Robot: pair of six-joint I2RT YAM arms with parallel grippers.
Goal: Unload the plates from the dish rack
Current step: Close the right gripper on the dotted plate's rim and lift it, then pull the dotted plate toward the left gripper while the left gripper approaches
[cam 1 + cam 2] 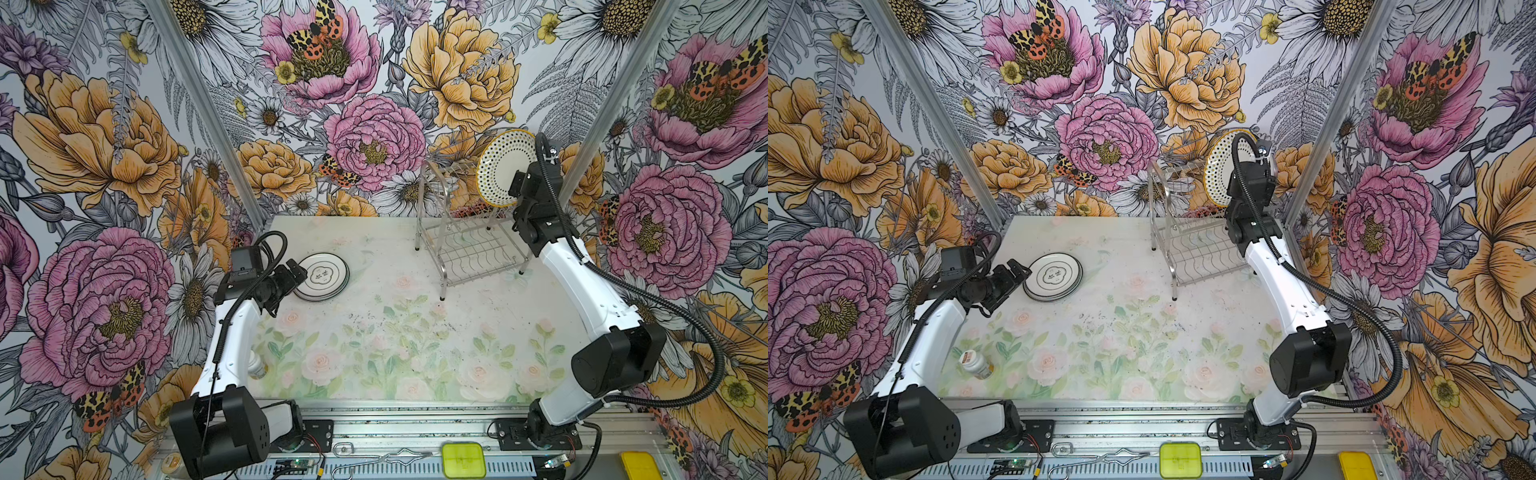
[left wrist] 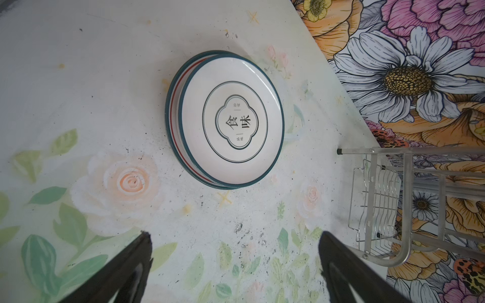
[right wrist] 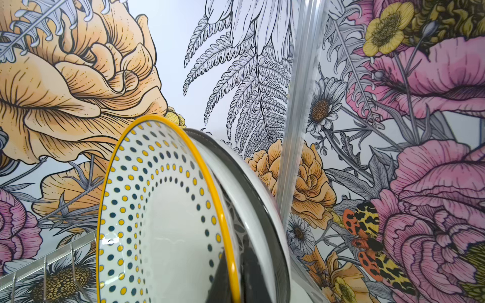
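The steel wire dish rack (image 1: pixel 469 249) (image 1: pixel 1200 253) stands at the table's back right. At its far upper end a white plate with dark and yellow dots and a yellow rim (image 1: pixel 498 170) (image 1: pixel 1219 170) (image 3: pixel 157 223) stands on edge. My right gripper (image 1: pixel 515 187) (image 3: pixel 235 272) is shut on its rim. Close behind it is a dark-rimmed plate (image 3: pixel 252 210). A stack of plates (image 1: pixel 322 276) (image 1: pixel 1054 276) (image 2: pixel 231 120) lies flat on the table at the left. The top one has a green rim and black characters. My left gripper (image 1: pixel 297 272) (image 2: pixel 235 236) is open and empty beside the stack.
A small bottle (image 1: pixel 976 365) stands by the left arm near the table's front. Past the front edge, on the rail, are a yellow-green box (image 1: pixel 463 459) and a wire tool (image 1: pixel 374 457). An aluminium post (image 1: pixel 598 124) stands just right of the rack. The rack's lower shelf (image 2: pixel 378 204) holds nothing.
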